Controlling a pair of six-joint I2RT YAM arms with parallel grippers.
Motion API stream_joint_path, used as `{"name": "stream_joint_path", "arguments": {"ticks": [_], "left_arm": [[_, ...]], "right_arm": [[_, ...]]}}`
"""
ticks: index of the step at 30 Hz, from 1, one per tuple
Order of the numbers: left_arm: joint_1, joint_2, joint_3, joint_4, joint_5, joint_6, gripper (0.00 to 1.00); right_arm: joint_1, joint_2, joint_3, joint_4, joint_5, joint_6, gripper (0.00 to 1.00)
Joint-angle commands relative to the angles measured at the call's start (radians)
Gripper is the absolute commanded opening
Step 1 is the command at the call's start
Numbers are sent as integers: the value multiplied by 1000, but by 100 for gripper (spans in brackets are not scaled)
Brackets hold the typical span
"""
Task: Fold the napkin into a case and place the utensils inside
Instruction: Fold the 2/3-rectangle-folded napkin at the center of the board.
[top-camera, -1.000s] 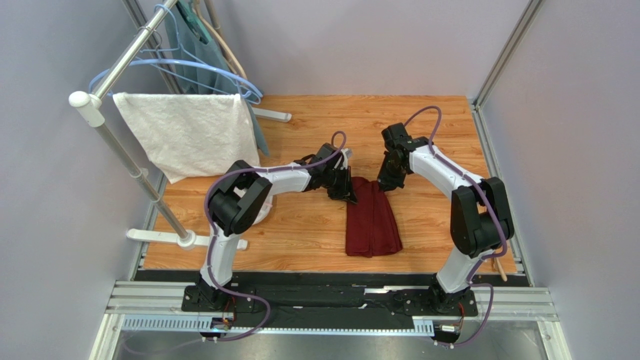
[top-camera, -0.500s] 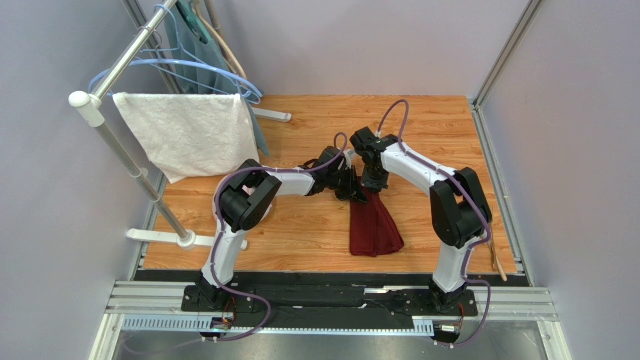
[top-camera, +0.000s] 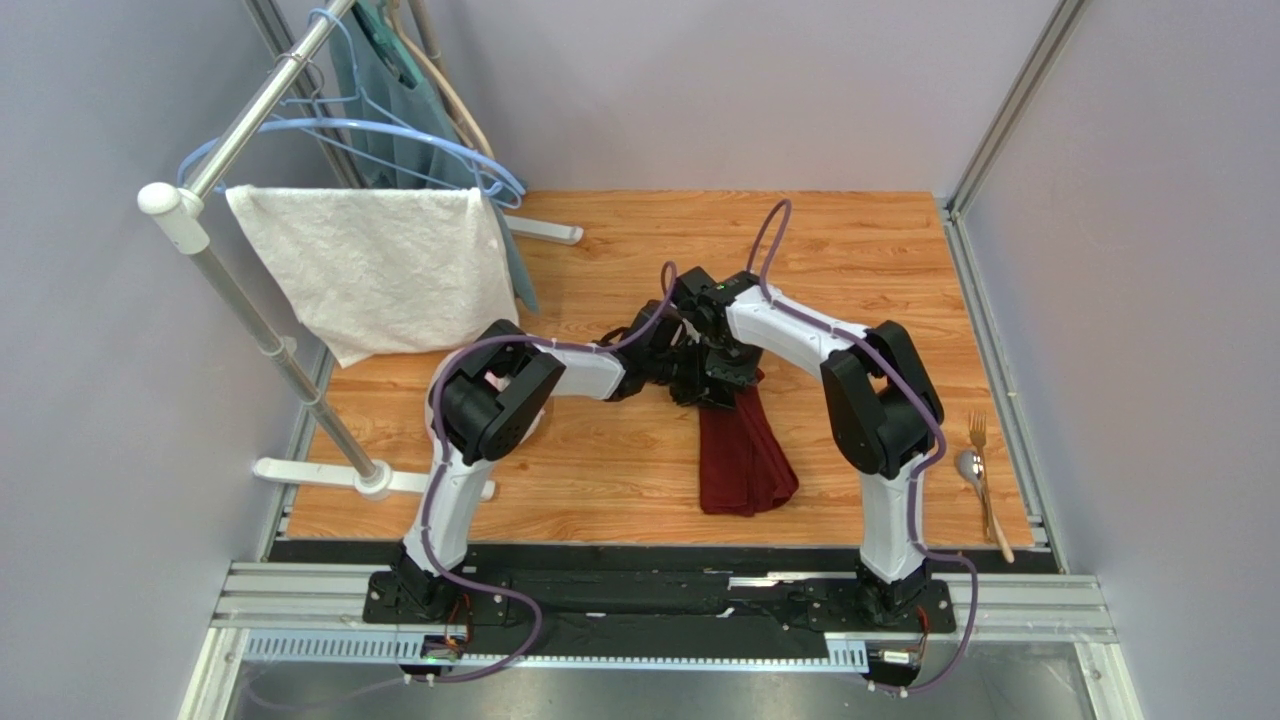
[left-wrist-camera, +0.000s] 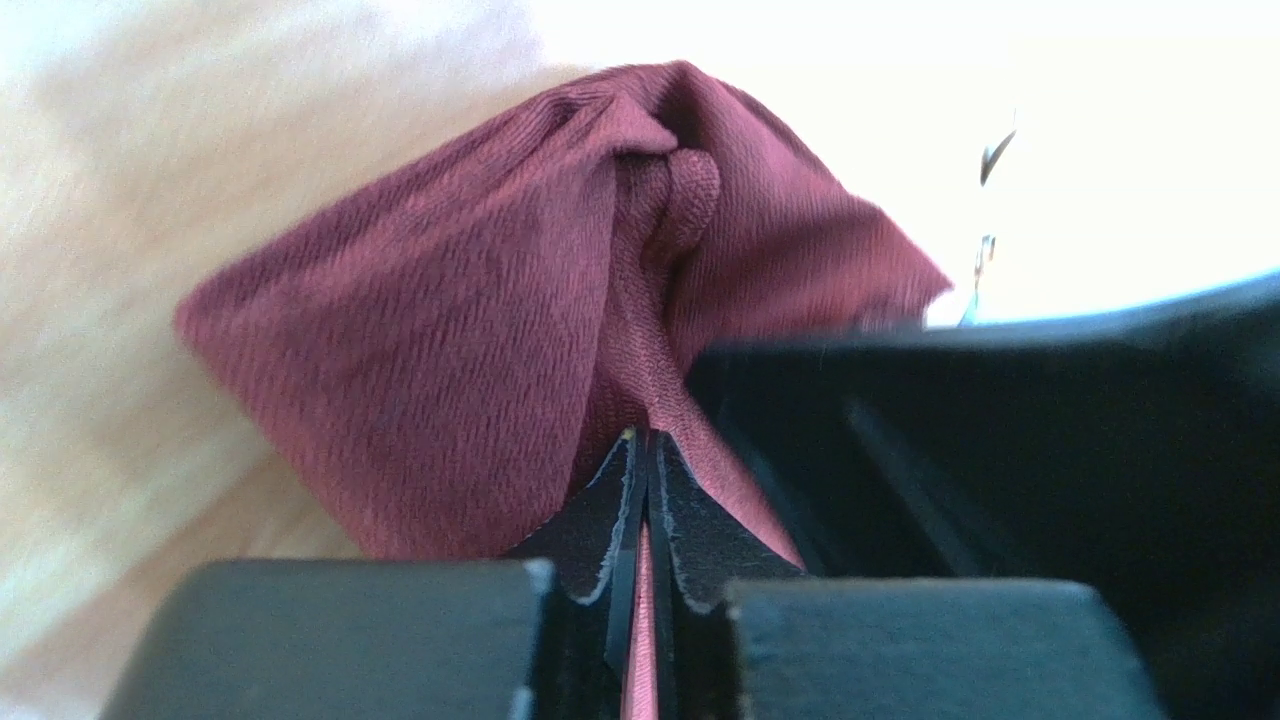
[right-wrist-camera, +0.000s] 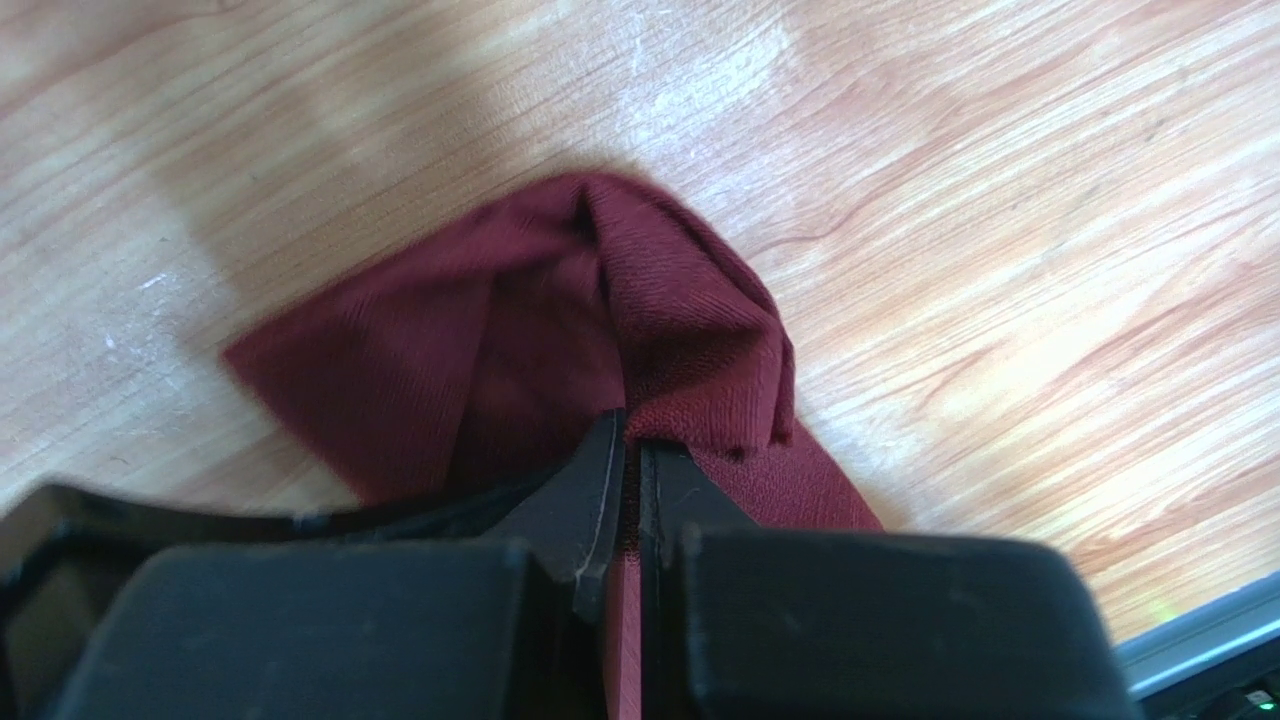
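The dark maroon napkin (top-camera: 739, 458) lies bunched in a narrow strip on the wooden table, its far end lifted. My left gripper (top-camera: 691, 375) is shut on a far corner of the cloth; in the left wrist view the napkin (left-wrist-camera: 451, 330) puckers in front of that gripper (left-wrist-camera: 646, 438). Pressed up beside it, my right gripper (top-camera: 727, 369) is shut on the other far corner. The right wrist view has the napkin (right-wrist-camera: 661, 300) folding out of this gripper (right-wrist-camera: 631, 423). The fork (top-camera: 977, 435) and spoon (top-camera: 971, 468) lie by the table's right edge.
A white towel (top-camera: 376, 270) hangs on a metal rack (top-camera: 241, 135) at the left, with blue hangers (top-camera: 436, 143) behind it. The rack's foot (top-camera: 368, 477) rests on the table's near left. A metal rail (top-camera: 992, 345) borders the right side.
My right gripper has swung left with its corner of the napkin until it meets the left gripper. The cloth has narrowed and bunched. The right arm's move has uncovered the fork and spoon.
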Motion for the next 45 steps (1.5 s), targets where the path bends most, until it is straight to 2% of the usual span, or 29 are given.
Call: {"name": "stream_joint_path", "arguments": {"ticks": [1,5,11,16,19,28,41,45], "left_arm": [[15,-84,-85,-2,43,64,11],[35,-161,-124,-40,101,98,15],[38,-250,-181,-57,105,118,17],[57,-304,-220,-121,27,121,17],[74,-277,-248,-118,-20,110,15],[77,-117,-198,-48,23,63,11],[61,-112,-181,-31,30,63,10],[61,-121,-184,-36,26,77,9]], "right_arm": [[10,5,-7,40,42,64,0],[4,-11,-32,54,44,62,0],[-2,-37,-45,69,54,45,0],[-2,-46,-42,71,37,36,0],[-2,-52,-42,71,39,39,0],[8,-78,-32,63,4,64,0],[48,-8,43,25,-30,176,0],[51,23,42,44,-50,180,5]]}}
